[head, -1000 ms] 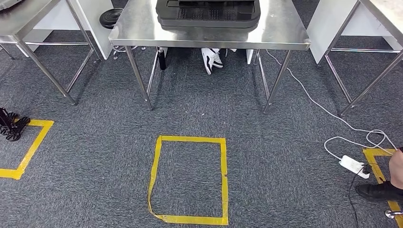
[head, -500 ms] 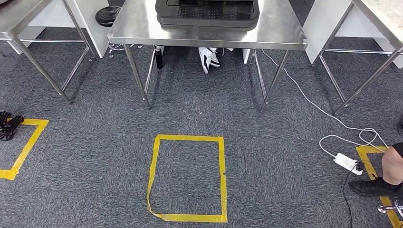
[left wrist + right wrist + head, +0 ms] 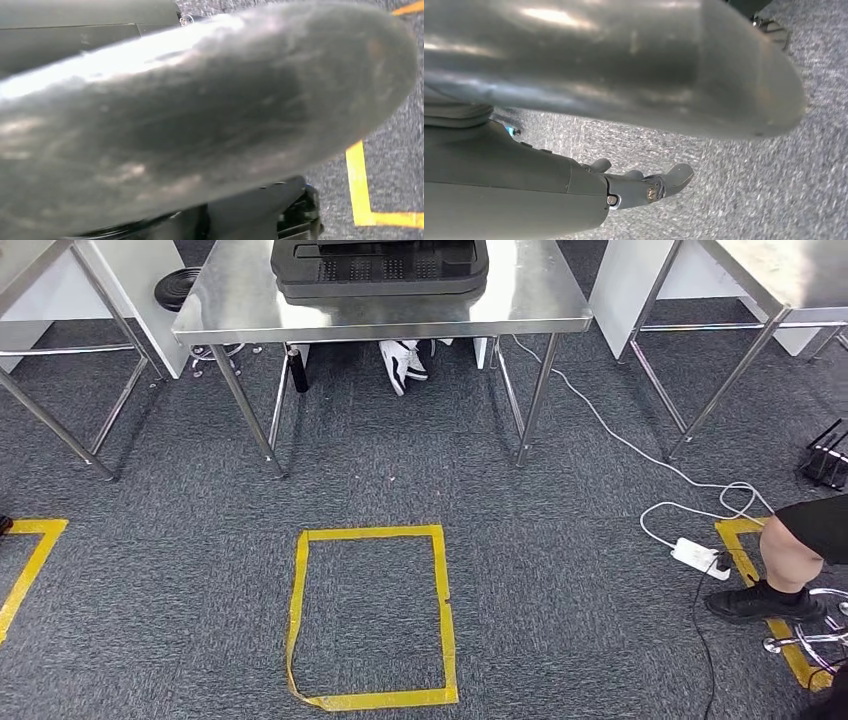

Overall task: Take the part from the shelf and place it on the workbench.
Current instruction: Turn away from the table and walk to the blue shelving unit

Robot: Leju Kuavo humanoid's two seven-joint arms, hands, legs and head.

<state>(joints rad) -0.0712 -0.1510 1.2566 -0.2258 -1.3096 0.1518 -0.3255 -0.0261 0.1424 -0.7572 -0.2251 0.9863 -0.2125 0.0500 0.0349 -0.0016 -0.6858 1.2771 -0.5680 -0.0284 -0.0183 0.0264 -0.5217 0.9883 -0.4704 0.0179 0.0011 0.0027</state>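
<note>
- Whole picture slides left against half a second ago: your camera is swinging right, the floor things are not moving. You're turning or stepping, not reaching.
- Far left, the yellow tape corner [image 3: 25, 560] is nearly out of the head view.
- Steel table [image 3: 250, 310] now sits left of centre, with the black tray [image 3: 380, 265] on top and a person's white shoe [image 3: 400, 365] beneath.
- 1 yellow tape square [image 3: 370, 615] lies on the carpet just ahead of you.
- Right side: white power strip [image 3: 695, 555] and a seated person's leg [image 3: 795, 540] come further in. Watch that cable as you turn.
- Left hand [image 3: 200, 115]: a grey blur up close, so you cannot tell how its fingers lie.
- Right hand [image 3: 644, 187]: fingers [image 3: 676, 175] stretched out over bare carpet, released, nothing in them.
- The part: you cannot tell where it is, so its place relative to the fingers stays unknown. My read is that you're in transit and pickup is not yet done.
</note>
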